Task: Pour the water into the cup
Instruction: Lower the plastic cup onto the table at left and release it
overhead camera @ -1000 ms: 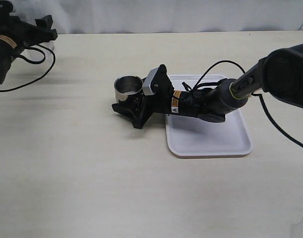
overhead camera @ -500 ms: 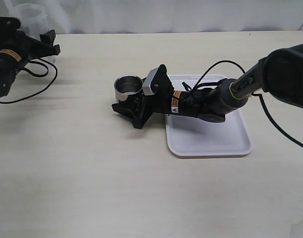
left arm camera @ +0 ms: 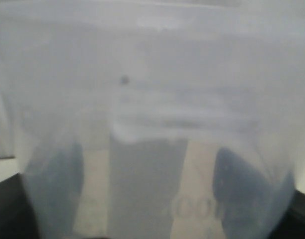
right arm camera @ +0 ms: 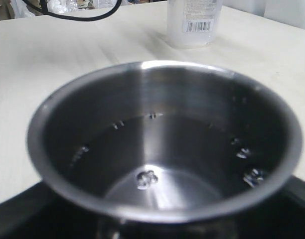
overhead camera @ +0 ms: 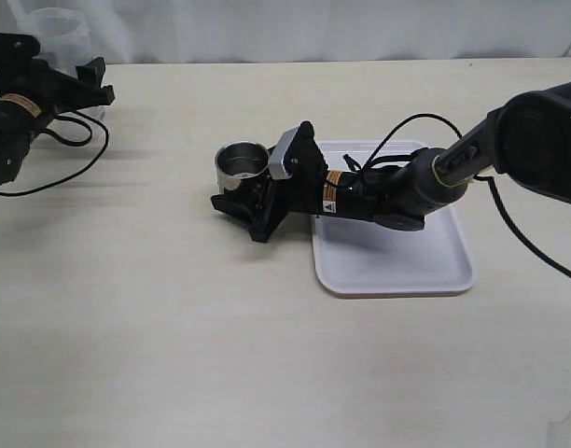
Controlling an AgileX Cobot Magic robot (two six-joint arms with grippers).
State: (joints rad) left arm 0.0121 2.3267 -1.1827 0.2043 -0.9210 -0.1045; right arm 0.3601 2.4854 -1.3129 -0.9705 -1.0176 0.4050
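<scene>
Two arms: one reaches in at the upper left of the exterior view, the other comes from the right edge and lies low across the middle.
Left pincer: black, at the upper left corner, right in front of the container. Its wrist view shows dark shapes low on both sides of the plastic. It is clamped on the container.
Container: tall, translucent plastic, upright at the upper left. It fills the left wrist view as a pale blur with faint printed marks near the bottom.
Water: clear beads cling to the inside wall and bottom of the cup. The level in the container is too blurred to read.
Right pincer: turned on its side left of centre, pointing left, with its black parts at the foot of the cup. It stands about as wide as the cup, but I cannot tell whether it presses on it.
Cup: short, steel, no handle, upright on the table just left of the tray. It fills the right wrist view, mouth open to the camera.
Tray: white, flat, right of centre, with the right arm lying over its upper part.
Table: pale wood grain.
Cable: black, looping on the table below the left pincer.
</scene>
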